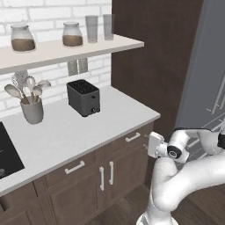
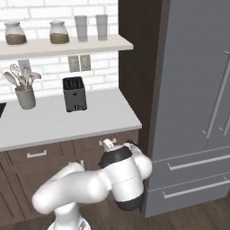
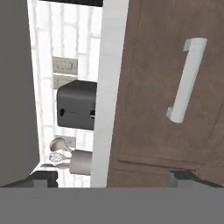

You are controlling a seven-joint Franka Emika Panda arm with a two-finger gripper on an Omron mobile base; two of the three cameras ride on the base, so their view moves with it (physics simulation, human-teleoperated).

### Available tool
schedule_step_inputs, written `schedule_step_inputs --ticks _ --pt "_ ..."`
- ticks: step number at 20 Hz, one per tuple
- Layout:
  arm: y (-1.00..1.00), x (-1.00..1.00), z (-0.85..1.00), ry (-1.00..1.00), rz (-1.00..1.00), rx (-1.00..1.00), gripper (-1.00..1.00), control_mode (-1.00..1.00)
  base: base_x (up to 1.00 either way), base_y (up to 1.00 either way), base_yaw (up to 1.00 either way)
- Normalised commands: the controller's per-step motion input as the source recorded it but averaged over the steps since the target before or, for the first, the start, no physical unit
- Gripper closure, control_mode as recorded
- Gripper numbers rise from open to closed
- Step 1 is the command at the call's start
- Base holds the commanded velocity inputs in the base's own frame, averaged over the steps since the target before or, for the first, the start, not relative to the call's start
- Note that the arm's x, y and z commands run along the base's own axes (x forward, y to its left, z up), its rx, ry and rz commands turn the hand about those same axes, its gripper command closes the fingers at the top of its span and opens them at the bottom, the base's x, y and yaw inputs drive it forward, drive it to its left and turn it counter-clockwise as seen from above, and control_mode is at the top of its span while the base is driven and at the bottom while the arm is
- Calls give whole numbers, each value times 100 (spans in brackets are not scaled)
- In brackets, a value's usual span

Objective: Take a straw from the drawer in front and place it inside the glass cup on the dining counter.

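The drawer point(image 1: 132, 139) is the shut dark brown front with a horizontal silver handle point(image 1: 132, 137), just under the pale worktop's right end. In the hand view, which is rolled sideways, the drawer front point(image 3: 148, 109) and its handle point(image 3: 187, 78) stand close ahead. My gripper point(image 3: 113, 178) is open, with nothing between its fingertips point(image 3: 43, 177), and points at the drawer front a short way off. In the left base view my hand point(image 1: 156, 145) hovers just right of that handle. The straw is hidden. The glass cup and the dining counter are out of view.
On the worktop point(image 1: 79, 127) stand a dark toaster point(image 1: 83, 97) and a utensil pot point(image 1: 32, 110), with a black hob point(image 1: 6, 154) at the left. A shelf point(image 1: 66, 48) carries jars and two tall glasses. A grey fridge point(image 2: 197, 103) rises at the right.
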Motion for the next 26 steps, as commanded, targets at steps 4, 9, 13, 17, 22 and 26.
schedule_step_inputs --ticks 4,9,13,17,22,26 --pt "-7 65 -40 7 -4 0 -100 -100 0 0 0" --pt "0 68 -8 18 -9 0 -100 -100 0 0 0" --pt "0 47 -1 19 -8 0 -100 -100 0 0 0" --pt "0 38 -19 15 -7 0 -100 -100 0 0 0" --pt "-4 25 -27 11 -3 0 -100 -100 0 0 0" --pt "-34 12 -25 7 0 0 -100 -100 0 0 0"
